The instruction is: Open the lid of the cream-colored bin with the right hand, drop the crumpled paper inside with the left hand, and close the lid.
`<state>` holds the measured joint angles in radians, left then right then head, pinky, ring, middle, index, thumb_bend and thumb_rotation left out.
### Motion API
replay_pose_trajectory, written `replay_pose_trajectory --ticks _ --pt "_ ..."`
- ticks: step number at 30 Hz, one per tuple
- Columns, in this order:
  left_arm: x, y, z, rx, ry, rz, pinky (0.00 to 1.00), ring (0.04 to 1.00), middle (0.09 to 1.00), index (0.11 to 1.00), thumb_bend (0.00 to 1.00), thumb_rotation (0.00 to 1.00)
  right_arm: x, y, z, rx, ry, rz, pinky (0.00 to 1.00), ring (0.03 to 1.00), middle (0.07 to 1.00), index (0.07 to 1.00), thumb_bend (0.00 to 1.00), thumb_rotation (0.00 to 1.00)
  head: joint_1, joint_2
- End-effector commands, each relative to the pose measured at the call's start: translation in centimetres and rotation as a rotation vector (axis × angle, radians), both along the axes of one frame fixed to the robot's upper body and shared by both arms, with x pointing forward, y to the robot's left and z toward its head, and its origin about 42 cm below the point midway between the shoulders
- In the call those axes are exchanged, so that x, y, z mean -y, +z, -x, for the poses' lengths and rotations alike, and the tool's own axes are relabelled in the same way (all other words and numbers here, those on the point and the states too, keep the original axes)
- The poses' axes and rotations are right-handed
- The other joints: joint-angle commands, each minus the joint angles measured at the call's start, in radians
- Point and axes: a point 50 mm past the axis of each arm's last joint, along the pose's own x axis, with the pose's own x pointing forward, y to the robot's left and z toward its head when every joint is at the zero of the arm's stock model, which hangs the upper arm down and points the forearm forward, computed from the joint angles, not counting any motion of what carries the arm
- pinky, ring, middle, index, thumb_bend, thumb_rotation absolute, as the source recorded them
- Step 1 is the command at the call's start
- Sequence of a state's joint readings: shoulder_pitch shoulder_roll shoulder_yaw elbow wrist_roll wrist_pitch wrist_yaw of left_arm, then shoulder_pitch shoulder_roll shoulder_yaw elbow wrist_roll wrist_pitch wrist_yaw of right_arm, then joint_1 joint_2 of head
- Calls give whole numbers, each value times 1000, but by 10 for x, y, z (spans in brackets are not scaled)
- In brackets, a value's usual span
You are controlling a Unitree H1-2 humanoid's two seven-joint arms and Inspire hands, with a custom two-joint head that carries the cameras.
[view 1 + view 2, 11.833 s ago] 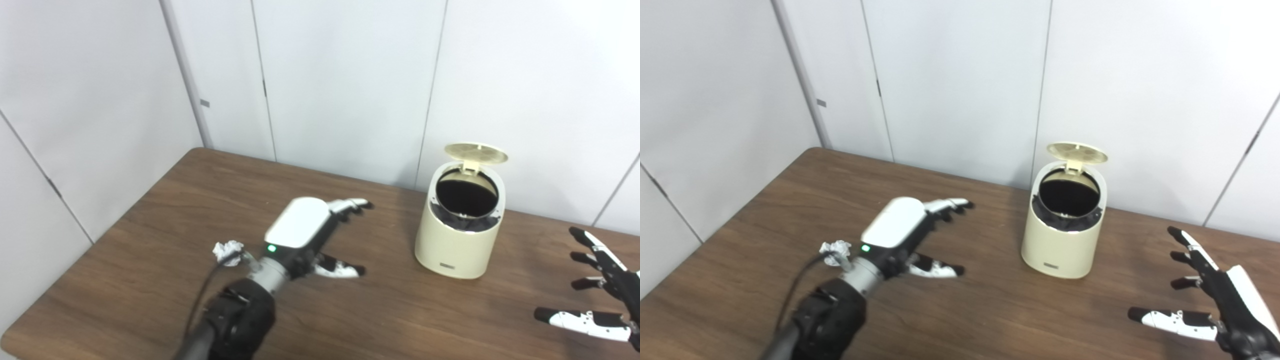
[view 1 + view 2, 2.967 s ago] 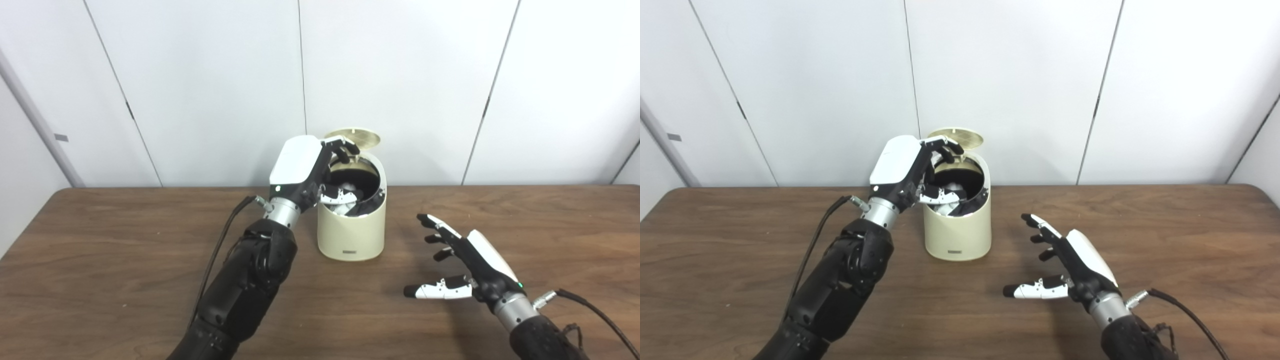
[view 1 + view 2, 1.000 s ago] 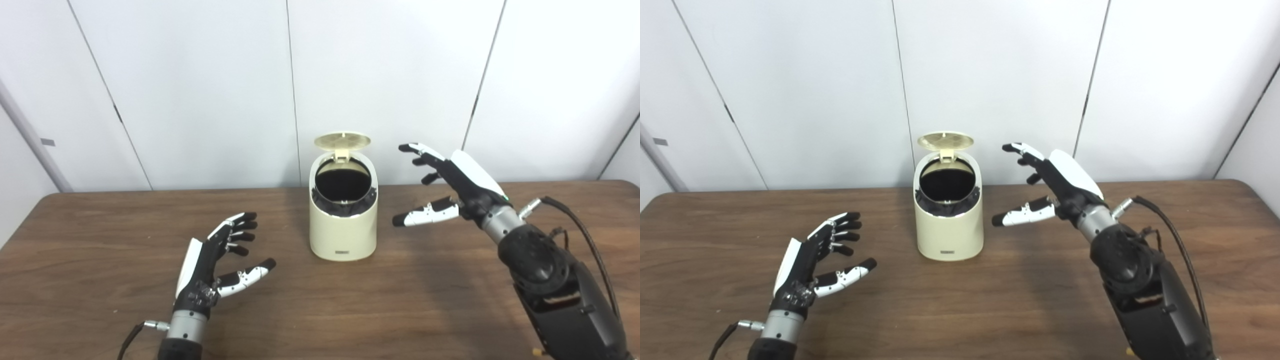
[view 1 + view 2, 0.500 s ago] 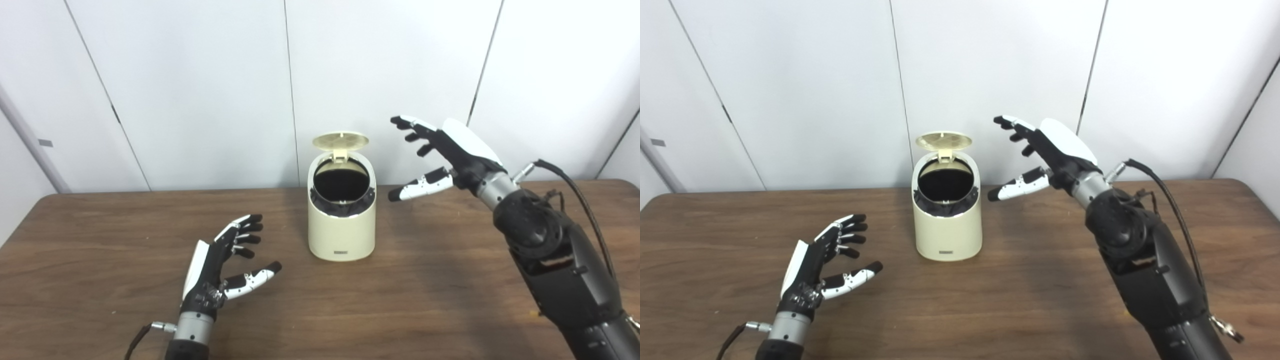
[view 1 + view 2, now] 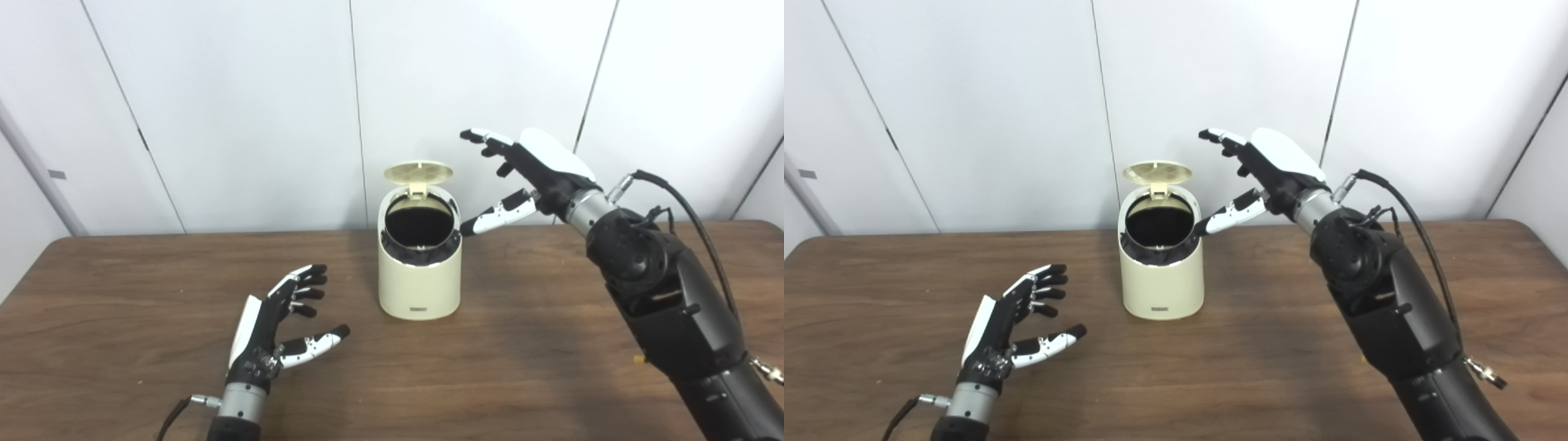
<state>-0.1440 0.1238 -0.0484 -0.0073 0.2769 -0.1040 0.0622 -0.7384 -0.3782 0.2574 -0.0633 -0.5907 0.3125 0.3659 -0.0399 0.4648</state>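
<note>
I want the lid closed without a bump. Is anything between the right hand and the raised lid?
Nothing: in both eye views only bare wall shows between the right hand and the lid.

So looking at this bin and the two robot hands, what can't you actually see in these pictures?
- Inside of the bin: both views show only darkness beyond the black liner, so no paper is visible.
- Label low on the bin's front: too small to read.
- Right hand: its palm faces away.
- Left hand: its arm leaves the bottom edge.

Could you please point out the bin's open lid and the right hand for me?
lid [image 5: 419, 172], left eye view, middle of its raised underside.
right hand [image 5: 539, 168], left eye view, back of the hand.
</note>
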Motion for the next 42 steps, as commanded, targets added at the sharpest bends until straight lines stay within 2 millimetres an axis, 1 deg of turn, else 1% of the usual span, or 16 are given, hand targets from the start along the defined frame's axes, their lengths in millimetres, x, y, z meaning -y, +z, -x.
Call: replay_pose_trajectory --ticks 1,3,6,9,14,18,20,27,32,36,37,39,41,42 --pt "4 14 -5 75 -15 4 594 715 775 807 717 39 -8 33 -1 95 37 -5 742 891 935 919 877 311 0 3" --pt "4 14 -6 76 -14 5 596 713 773 805 720 45 -12 33 -2 98 44 3 718 866 923 917 880 325 1 3" --pt "4 14 -6 76 -14 2 594 710 772 802 720 41 -17 33 -3 101 58 1 717 849 910 909 896 328 1 5" --pt "5 15 -6 71 -16 5 596 709 773 801 725 42 -22 33 -4 102 83 -7 741 863 915 903 906 328 1 6" --pt "7 15 -8 70 -17 2 594 703 772 803 726 41 -28 33 -4 108 119 -1 751 870 899 890 918 329 2 6" --pt "9 16 -9 72 -20 7 596 706 772 805 728 49 -31 32 -2 107 127 13 781 889 899 890 907 314 9 7" --pt "10 16 -9 72 -18 11 594 702 770 805 730 47 -32 32 -1 107 129 22 781 893 900 892 902 310 13 9" --pt "11 18 -9 74 -14 14 586 695 765 805 726 48 -32 34 4 98 139 78 793 901 911 888 880 347 17 16" --pt "12 20 -10 73 -13 17 590 697 767 808 723 40 -31 34 10 85 135 106 734 854 867 861 890 384 19 22" --pt "12 21 -10 75 -14 18 590 695 766 806 724 52 -29 33 12 90 140 118 710 825 833 814 897 363 21 25" --pt "12 22 -11 75 -14 19 591 696 766 807 726 56 -29 33 12 92 139 126 705 816 822 801 896 359 24 31" --pt "13 22 -11 76 -15 19 592 694 766 807 726 59 -28 33 13 93 134 136 710 806 796 773 893 367 24 31" --pt "13 23 -12 77 -15 18 593 695 766 807 725 62 -28 33 15 102 135 140 729 815 779 751 890 368 26 37" --pt "13 24 -12 78 -15 18 593 695 765 806 726 67 -27 33 15 110 136 142 749 824 756 732 888 367 26 37"
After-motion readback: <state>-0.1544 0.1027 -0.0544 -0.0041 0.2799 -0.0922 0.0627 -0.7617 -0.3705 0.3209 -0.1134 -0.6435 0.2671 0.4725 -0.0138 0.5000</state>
